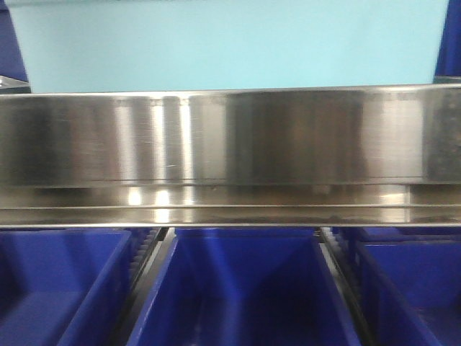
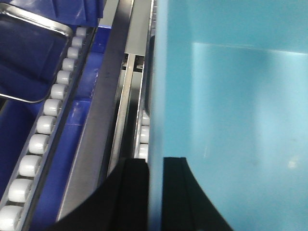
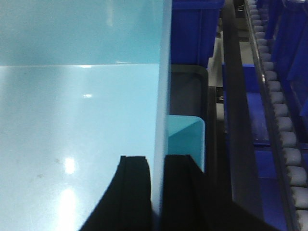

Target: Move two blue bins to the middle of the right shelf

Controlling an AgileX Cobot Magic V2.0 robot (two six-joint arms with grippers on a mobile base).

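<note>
As left claw (image 2: 155,166) and right claw (image 3: 158,161) clamp smooth cyan bin (image 1: 230,43) | steel rail (image 1: 230,137) gleams

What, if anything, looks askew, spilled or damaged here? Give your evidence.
Nothing stands out. The pale cyan-blue rectangular plastic bin looks level above the brushed steel shelf rail, with the left gripper and right gripper each straddling a side wall. No cracks or spills show, and the dark blue plastic bins below stand in even rows.

A pale cyan-blue bin (image 1: 230,43) stands upright and level just behind the steel rail (image 1: 230,137), its walls smooth and plain. The left gripper (image 2: 155,192) and the right gripper (image 3: 157,192) each clamp one side wall. A second bin (image 3: 185,142) of the same colour shows only one corner, lower and just beside it.
</note>
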